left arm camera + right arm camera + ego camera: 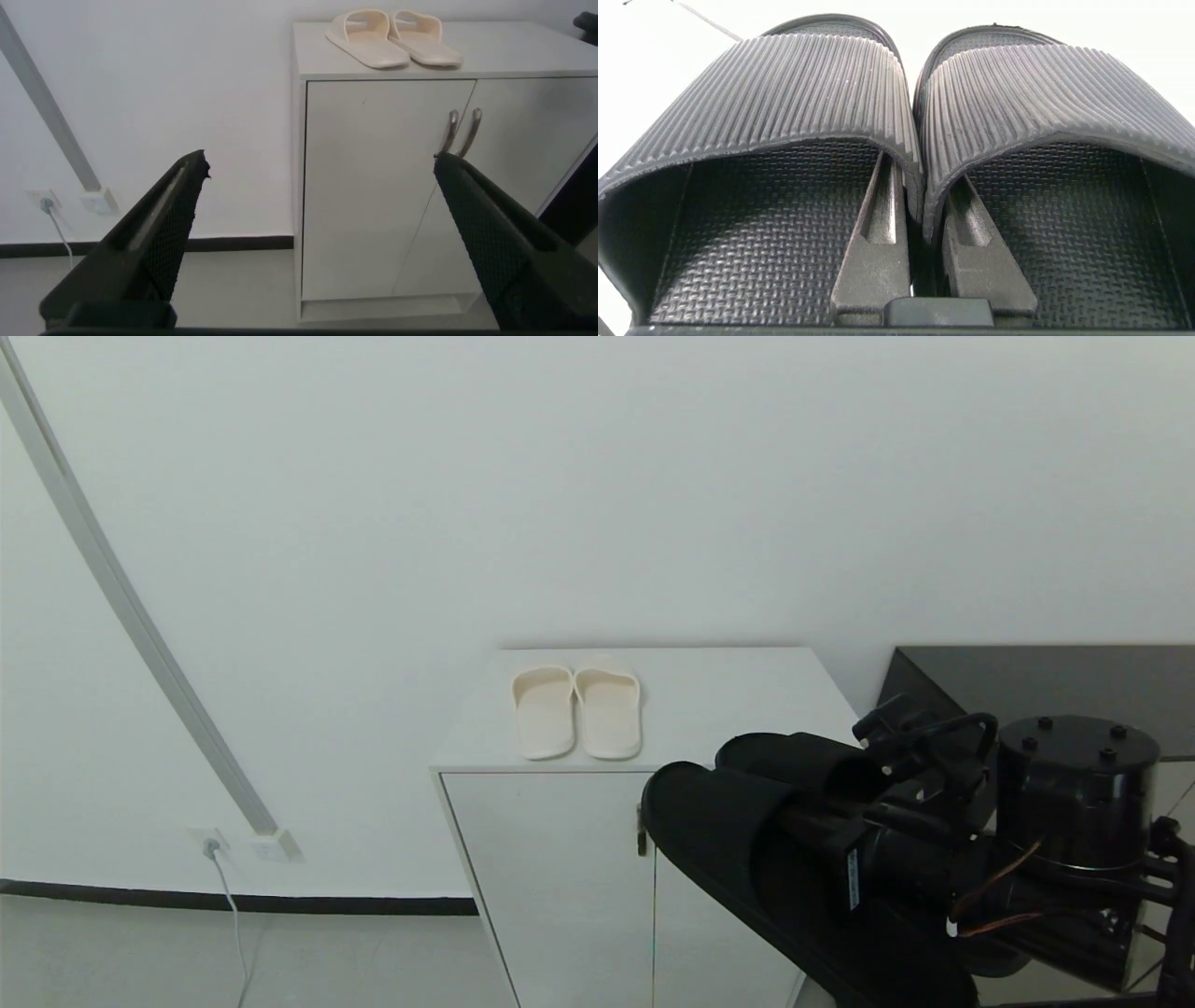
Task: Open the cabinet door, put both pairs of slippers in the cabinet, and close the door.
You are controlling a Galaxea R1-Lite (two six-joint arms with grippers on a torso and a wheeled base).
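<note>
Head view: from above, facing down on cabinet [551,859] top and doors. Left wrist view: lower, facing same cabinet front. Right wrist view: pressed close against black slippers [813,112].

Right end effector [924,168] grips black slippers [813,84]; left [320,161] spread.

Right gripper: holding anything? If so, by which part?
The right gripper is shut on the pair of black slippers, one finger inside each, pinching their adjoining strap edges together. The left gripper is open and holds nothing.
</note>
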